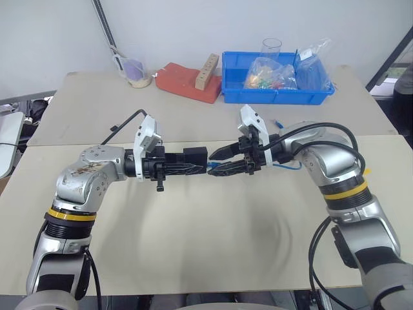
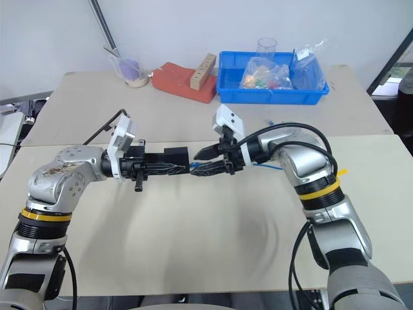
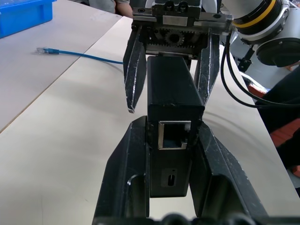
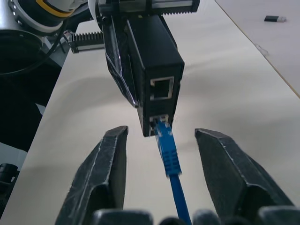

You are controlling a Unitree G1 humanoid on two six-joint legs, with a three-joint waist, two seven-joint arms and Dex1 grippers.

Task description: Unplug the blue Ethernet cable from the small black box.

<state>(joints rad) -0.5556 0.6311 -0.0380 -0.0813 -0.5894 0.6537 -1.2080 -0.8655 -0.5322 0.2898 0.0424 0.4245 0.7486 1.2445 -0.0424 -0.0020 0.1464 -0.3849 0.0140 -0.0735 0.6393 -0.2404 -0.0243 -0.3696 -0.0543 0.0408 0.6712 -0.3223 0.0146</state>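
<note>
I have the small black box [image 4: 152, 79] pinched in my left gripper [image 1: 193, 166], held up over the table [image 1: 213, 239] between the two arms. My right gripper [image 4: 161, 164] faces it from the other side with its jaws spread, one on either side of the blue cable [image 4: 171, 173] but gripping nothing. In the right wrist view the cable's plug sits at the lower port of the box, and I cannot tell whether it is seated or already partly out; the upper port is empty. The rest of the cable trails across the table behind my right arm, its far plug [image 3: 43, 49] lying loose near the blue bin [image 1: 277, 93].

I judge this to be the grasp step before the pull: the box is secured and the cable is lined up between open jaws. Next I need to close the right jaws on the plug body, pressing its latch tab if I can reach it, then draw straight back along the port while the left holds firm.
</note>
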